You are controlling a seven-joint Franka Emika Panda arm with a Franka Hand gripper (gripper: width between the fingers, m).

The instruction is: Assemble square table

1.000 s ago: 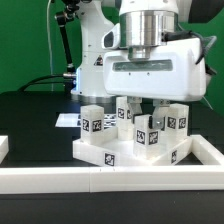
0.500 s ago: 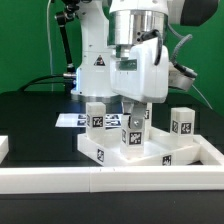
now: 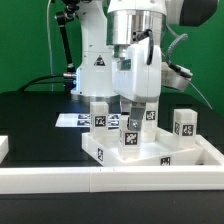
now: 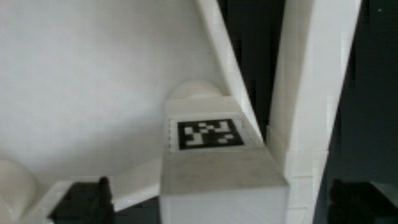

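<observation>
The white square tabletop point(image 3: 110, 153) lies tray-like near the table's front, its inside also in the wrist view point(image 4: 89, 90). Tagged white legs stand upright on it: one toward the exterior view's left point(image 3: 100, 118), one toward its right point(image 3: 184, 124), and one point(image 3: 151, 117) partly hidden behind my gripper. My gripper point(image 3: 132, 116) points straight down and is open around the top of the middle leg point(image 3: 132, 136). In the wrist view that leg point(image 4: 214, 135) runs down between my two dark fingers point(image 4: 80, 200), with my gripper point(image 4: 222, 205) around its top.
Long white border bars run along the front point(image 3: 100, 181) and the exterior view's right point(image 3: 214, 150), one also in the wrist view point(image 4: 311, 90). The marker board point(image 3: 68, 120) lies behind the tabletop. The arm's base point(image 3: 98, 65) stands at the back.
My gripper has turned about its vertical axis while on the leg. The tabletop and its legs have turned, most of it in the first half second.
</observation>
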